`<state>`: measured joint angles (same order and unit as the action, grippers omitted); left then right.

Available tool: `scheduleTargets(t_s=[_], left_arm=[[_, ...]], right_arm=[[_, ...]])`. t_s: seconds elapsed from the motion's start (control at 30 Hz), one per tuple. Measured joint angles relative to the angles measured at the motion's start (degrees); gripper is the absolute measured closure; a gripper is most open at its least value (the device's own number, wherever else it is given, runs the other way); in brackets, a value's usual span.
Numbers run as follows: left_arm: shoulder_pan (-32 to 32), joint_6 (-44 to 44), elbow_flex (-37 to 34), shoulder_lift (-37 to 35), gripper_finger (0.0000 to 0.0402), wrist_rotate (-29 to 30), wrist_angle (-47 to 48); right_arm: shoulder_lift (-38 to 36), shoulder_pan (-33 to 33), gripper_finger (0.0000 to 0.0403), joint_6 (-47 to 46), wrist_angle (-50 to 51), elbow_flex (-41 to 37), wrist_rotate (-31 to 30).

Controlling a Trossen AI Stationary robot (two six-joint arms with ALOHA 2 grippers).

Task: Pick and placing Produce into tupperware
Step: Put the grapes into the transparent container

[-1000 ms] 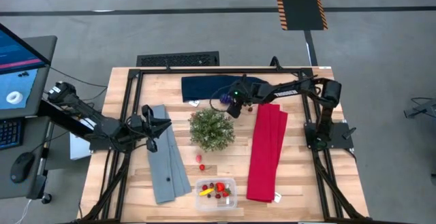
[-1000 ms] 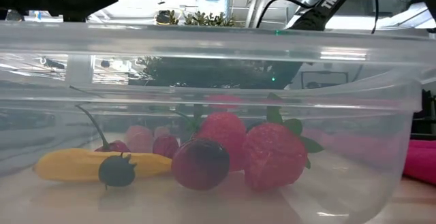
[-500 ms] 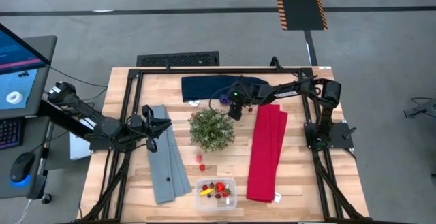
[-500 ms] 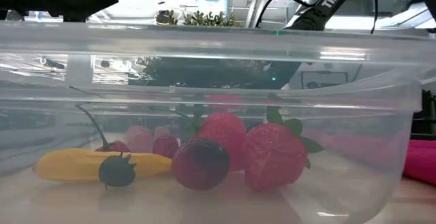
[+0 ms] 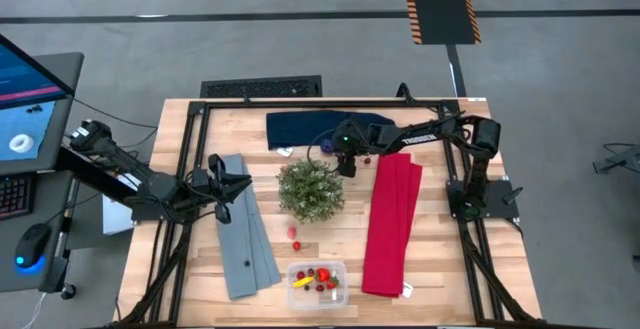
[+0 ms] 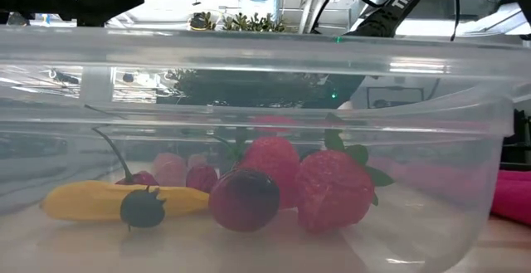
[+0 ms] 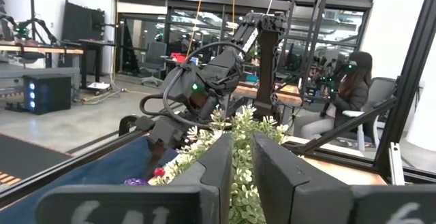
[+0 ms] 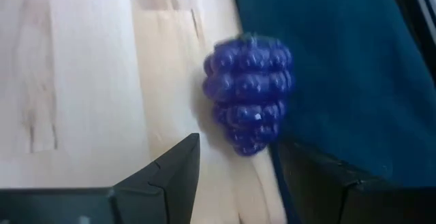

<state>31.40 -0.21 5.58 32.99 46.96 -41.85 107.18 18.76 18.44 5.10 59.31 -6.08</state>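
Hovering with the right gripper (image 8: 231,166) open, one finger on each side of the low end of the purple grape cluster (image 8: 249,93), not squeezing it yet. Lying right in front of the fingers, half on bare wood and half against the edge of the dark blue cloth (image 8: 340,67). Risking a pinch of cloth along with the grapes, or a slip off the round bumps. Reaching far across from the right side, bent down beside the green plant (image 5: 310,189). Waiting far off, the tupperware (image 5: 318,284) with red berries and a yellow piece inside. Resting over the grey cloth (image 5: 245,234), the left gripper (image 5: 222,184) nearly closed, holding nothing.
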Motion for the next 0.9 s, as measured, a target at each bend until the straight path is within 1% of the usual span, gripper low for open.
scheduleTargets(t_s=[0.13,0.53,0.57,0.63,0.73,0.8,0.9], left_arm=[[0.0,0.0,0.0,0.0,0.0354,0.0,0.0],[0.0,0.0,0.0,0.0,0.0354,0.0,0.0],[0.0,0.0,0.0,0.0,0.0354,0.0,0.0],[0.0,0.0,0.0,0.0,0.0354,0.0,0.0],[0.0,0.0,0.0,0.0,0.0354,0.1,0.4],[0.0,0.0,0.0,0.0,0.0354,0.3,0.4],[0.0,0.0,0.0,0.0,0.0354,0.6,0.5]], right_arm=[[0.0,0.2,0.0180,0.2,-2.3,0.0,0.3],[0.7,2.4,0.0191,-2.2,-2.9,0.0,8.9],[1.7,2.4,0.0192,-2.1,-3.7,0.1,9.0],[2.3,2.4,0.0193,-2.2,-1.7,-0.3,9.1],[3.5,2.4,0.0194,-2.1,-4.3,0.3,9.3],[3.7,2.4,0.0205,-2.5,-2.8,0.0,9.5],[3.7,2.4,0.0248,-2.4,-3.3,0.1,9.4]])
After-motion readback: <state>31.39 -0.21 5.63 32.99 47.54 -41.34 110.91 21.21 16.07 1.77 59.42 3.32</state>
